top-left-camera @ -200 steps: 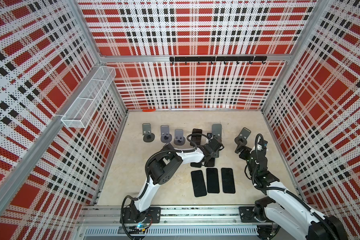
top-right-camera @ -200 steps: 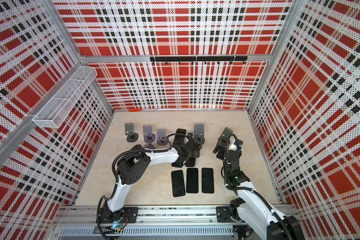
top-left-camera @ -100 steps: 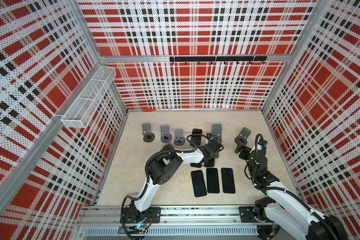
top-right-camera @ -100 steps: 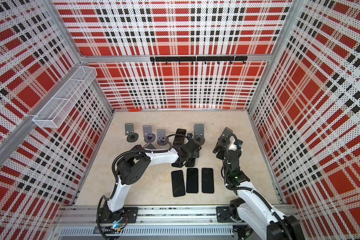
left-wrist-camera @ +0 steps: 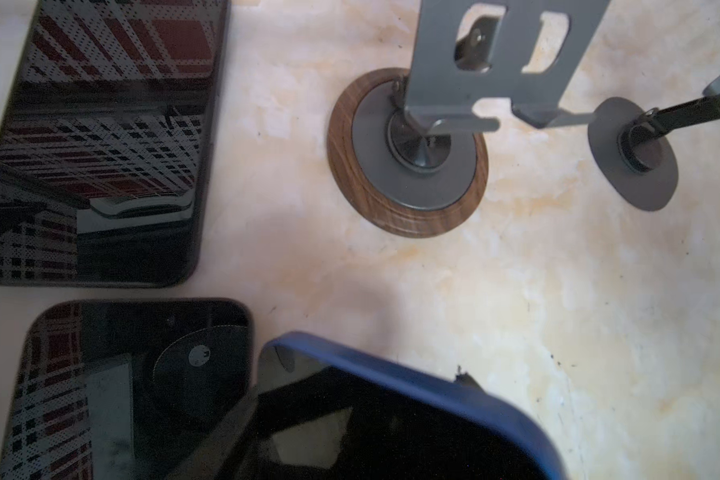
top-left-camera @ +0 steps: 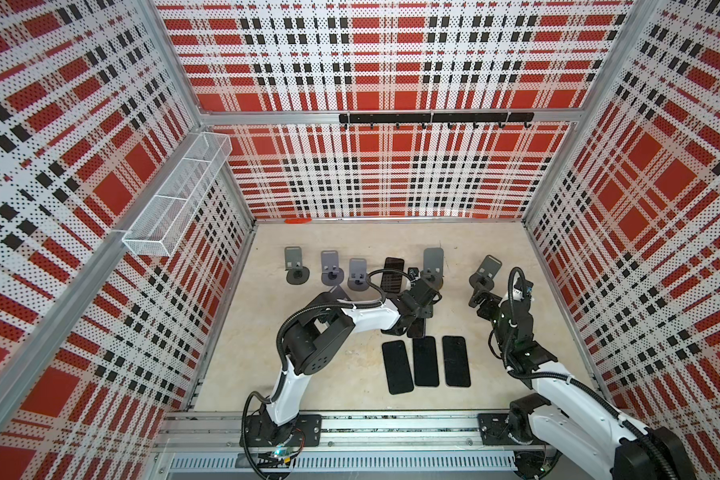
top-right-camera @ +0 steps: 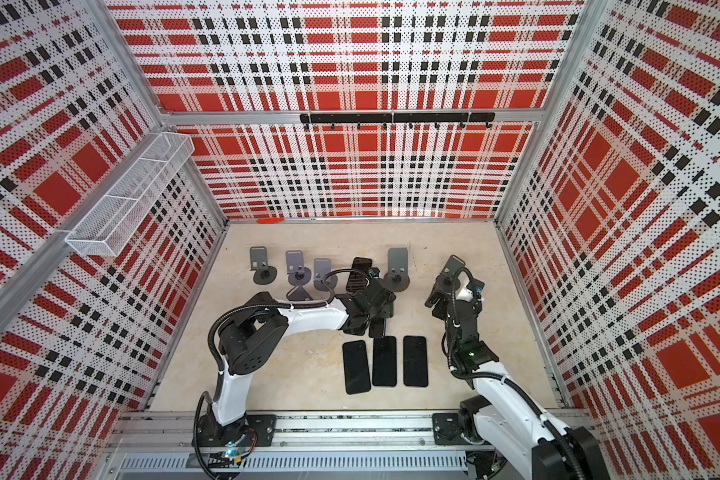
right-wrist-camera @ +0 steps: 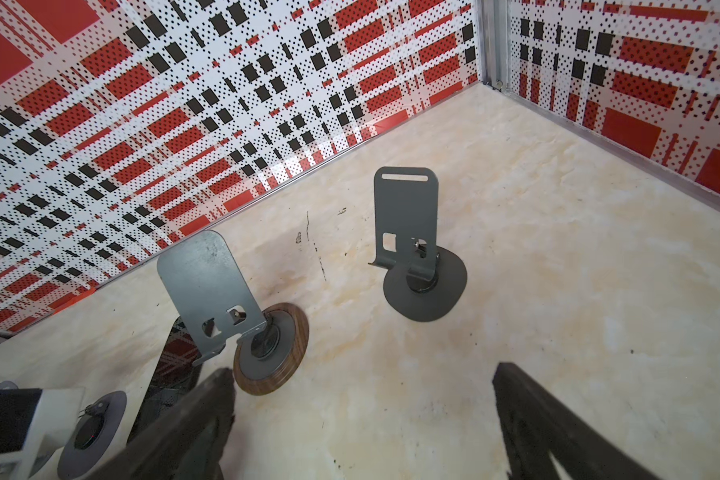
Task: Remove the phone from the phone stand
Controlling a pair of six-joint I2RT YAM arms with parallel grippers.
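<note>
Scarcely shifted, left tool (top-left-camera: 414, 316) stays clamped on blue-edged phone (left-wrist-camera: 412, 382) just beside flat phones (left-wrist-camera: 100, 395); right tool (right-wrist-camera: 360, 374) apart.

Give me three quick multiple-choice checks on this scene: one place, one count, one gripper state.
1. Where does the wood-rimmed stand sit?
A) at the far left of the stand row
B) between the flat back phone and the rightmost stand
C) in the wire basket

2. How many phones lie flat, side by side, in the front row?
A) one
B) three
C) five

3. The right gripper is:
A) open and empty
B) shut on a phone
C) shut on a stand

Answers:
1 B, both top views show it just right of the flat back phone, with one more stand beyond it.
2 B, three dark slabs lie parallel there in both top views.
3 A, in the right wrist view its fingers stand wide apart over bare table.
</note>
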